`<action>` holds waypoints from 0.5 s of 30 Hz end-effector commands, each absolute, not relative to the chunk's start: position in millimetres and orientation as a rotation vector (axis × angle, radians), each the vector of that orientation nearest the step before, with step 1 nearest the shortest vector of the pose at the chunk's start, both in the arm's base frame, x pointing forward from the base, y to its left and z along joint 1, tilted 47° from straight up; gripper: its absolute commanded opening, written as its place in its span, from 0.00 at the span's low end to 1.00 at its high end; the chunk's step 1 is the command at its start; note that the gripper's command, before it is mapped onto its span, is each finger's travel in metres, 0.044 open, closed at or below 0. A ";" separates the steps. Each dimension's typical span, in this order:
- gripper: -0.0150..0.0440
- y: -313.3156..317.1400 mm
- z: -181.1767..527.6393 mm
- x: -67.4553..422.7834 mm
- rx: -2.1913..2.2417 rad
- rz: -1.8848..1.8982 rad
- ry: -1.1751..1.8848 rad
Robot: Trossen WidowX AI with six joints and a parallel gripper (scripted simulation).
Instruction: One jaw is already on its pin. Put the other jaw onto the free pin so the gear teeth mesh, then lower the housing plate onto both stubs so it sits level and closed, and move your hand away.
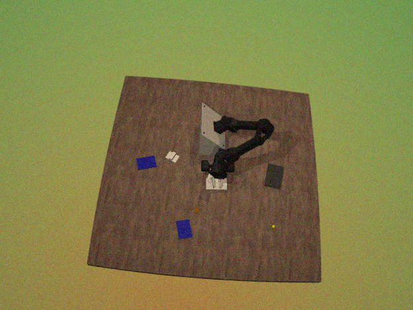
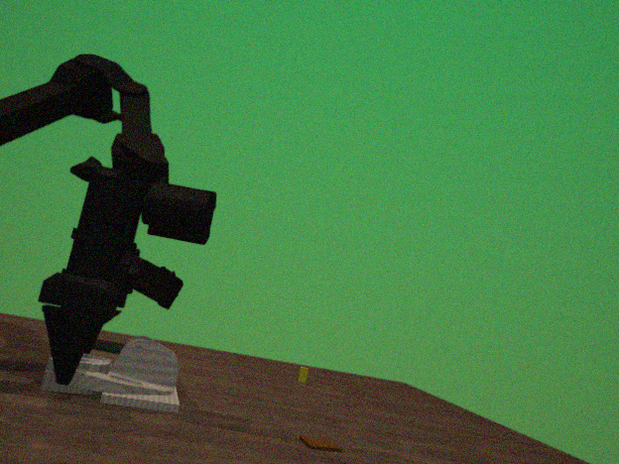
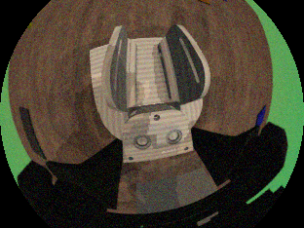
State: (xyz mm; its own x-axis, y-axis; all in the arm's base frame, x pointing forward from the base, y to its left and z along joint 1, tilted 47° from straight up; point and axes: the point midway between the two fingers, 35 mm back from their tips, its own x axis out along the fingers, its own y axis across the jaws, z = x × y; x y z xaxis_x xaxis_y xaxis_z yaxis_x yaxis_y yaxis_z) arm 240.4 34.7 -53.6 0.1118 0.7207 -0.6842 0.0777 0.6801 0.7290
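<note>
My gripper (image 2: 64,383) (image 3: 156,136) points down at the rear of the pale base (image 1: 222,187) (image 2: 140,402) (image 3: 96,63). It is shut on the pale housing plate (image 3: 158,148), with one finger at each side. Two round stub ends show in holes in the plate. The left jaw (image 3: 116,70) and the right jaw (image 3: 189,70) stand side by side on the base, with a gap between their gripping faces. The plate lies over their rear ends and hides the pins and most of the gear teeth. I cannot tell whether it sits fully level and closed.
The arm stands on a grey panel (image 1: 208,120). Blue rectangles (image 1: 145,162) (image 1: 184,229), a dark rectangle (image 1: 274,175), small white pieces (image 1: 171,155), an orange piece (image 1: 196,210) (image 2: 319,443) and a yellow block (image 1: 273,226) (image 2: 303,374) lie around on the table.
</note>
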 end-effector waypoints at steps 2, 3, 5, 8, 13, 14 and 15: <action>0.85 35.0 -53.8 240.7 0.728 0.537 1.400; 0.85 35.0 -53.8 240.7 0.728 0.537 1.400; 0.85 35.0 -53.8 240.7 0.728 0.537 1.400; 0.98 34.8 -53.6 240.4 0.722 0.538 1.401; 1.00 34.8 -53.6 240.4 0.722 0.538 1.401; 1.00 34.8 -53.6 240.4 0.722 0.538 1.401; 1.00 34.8 -53.6 240.4 0.722 0.538 1.401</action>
